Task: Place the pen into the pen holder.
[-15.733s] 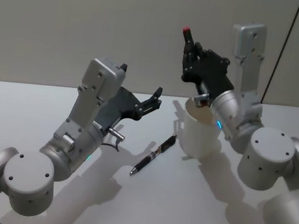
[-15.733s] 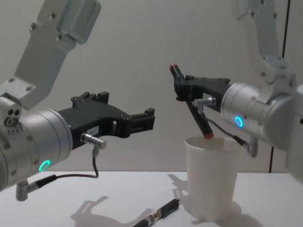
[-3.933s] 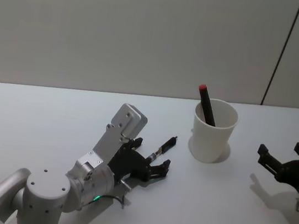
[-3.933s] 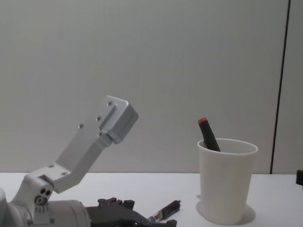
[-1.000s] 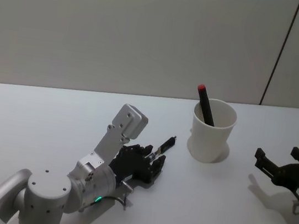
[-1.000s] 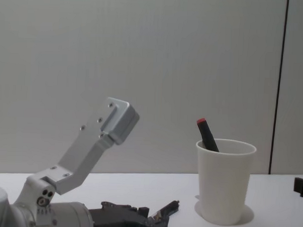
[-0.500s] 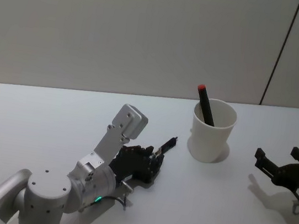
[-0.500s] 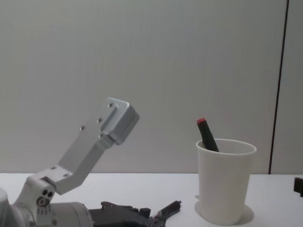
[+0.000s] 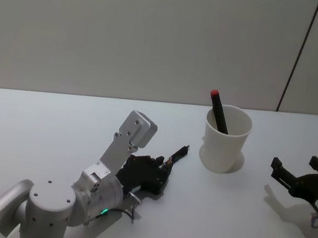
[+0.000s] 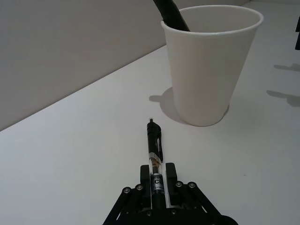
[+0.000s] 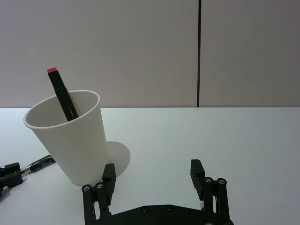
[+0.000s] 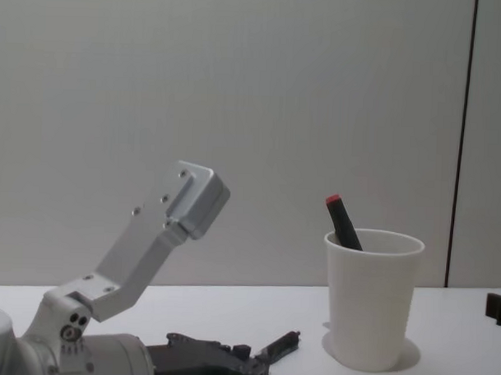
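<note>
Pen (image 10: 154, 146) in left jaws; holder (image 9: 224, 149) contains 1 marker (image 9: 219, 112)

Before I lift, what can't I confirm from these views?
- Writing tip of the pen: covered by the fingers of the left gripper, left wrist and head views.
- Whether the pen touches the table: chest view's bottom edge cuts that off.
- Lower part of the red-capped marker: behind the wall of the pen holder, every view.
- Most of the right gripper: past the chest view's right edge.

Pen (image 9: 178, 153) left of pen holder (image 9: 224, 145)
</note>
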`<control>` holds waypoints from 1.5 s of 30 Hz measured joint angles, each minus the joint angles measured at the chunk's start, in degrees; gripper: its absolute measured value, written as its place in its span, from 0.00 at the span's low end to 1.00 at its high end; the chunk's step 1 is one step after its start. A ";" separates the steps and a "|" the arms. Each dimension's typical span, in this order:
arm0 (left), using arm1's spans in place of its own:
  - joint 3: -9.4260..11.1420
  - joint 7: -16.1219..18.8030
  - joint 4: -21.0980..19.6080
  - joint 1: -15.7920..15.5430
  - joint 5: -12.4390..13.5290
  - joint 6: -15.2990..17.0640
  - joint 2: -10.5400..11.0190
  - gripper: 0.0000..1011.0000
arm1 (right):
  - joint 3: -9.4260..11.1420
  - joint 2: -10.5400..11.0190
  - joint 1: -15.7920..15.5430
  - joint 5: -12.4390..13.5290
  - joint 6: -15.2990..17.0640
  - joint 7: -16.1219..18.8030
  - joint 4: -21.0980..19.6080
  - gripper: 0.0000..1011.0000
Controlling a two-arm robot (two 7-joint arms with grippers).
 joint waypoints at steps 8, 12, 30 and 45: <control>0.00 -0.01 0.00 0.00 0.00 0.00 0.00 0.16 | 0.00 0.00 0.00 0.00 0.00 0.00 0.00 0.99; 0.00 -0.02 0.00 0.00 0.00 0.00 0.00 0.14 | 0.00 0.00 0.00 0.00 0.00 0.00 0.00 0.99; -0.06 0.13 -0.10 0.25 -0.02 -0.85 0.15 0.14 | 0.00 0.00 0.00 0.00 0.00 0.00 0.00 0.99; -1.06 3.15 -1.70 1.83 -1.44 -10.20 1.27 0.14 | 0.00 0.00 0.00 0.00 0.00 0.00 0.00 0.99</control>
